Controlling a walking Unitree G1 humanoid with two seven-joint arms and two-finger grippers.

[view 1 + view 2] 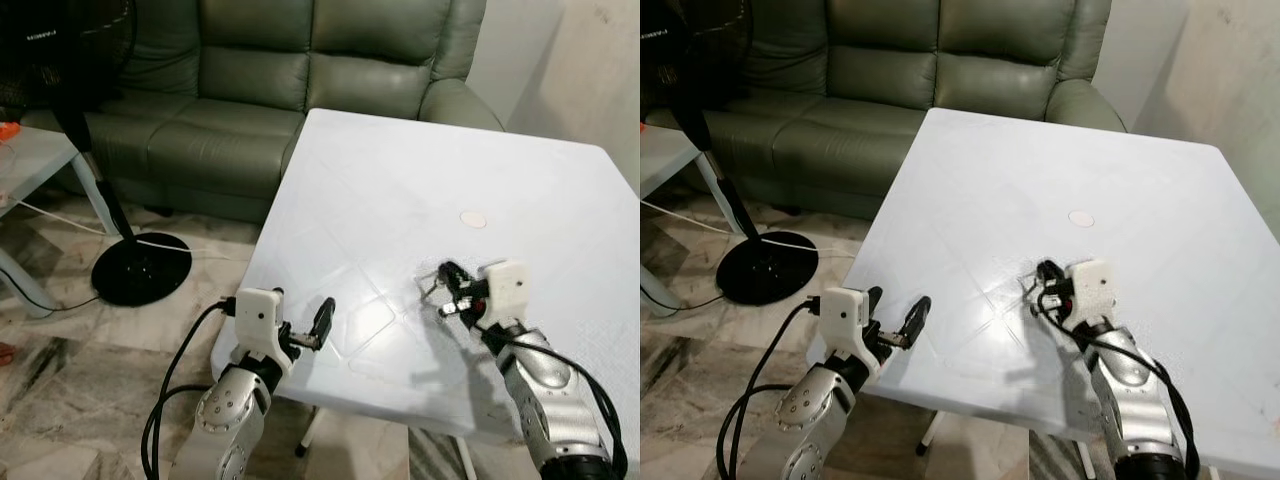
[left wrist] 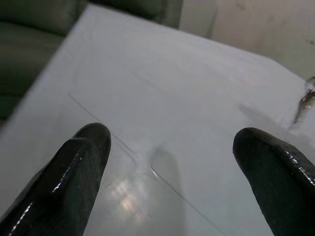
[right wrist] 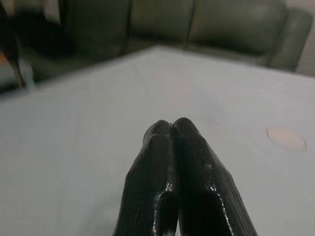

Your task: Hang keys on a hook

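Right hand (image 1: 449, 290) at one keys (image 1: 432, 279) bunch

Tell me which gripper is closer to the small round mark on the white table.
Right. The right gripper sits over the table just short of the round mark. The left gripper hovers at the table's near edge, farther off on the robot's left.

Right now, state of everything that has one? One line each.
left gripper: open, over the table's near edge, holding nothing
right gripper: fingers pressed together, low over the table; keys at its tips
table: upright, top mostly bare
fan: standing on the floor beside the sofa
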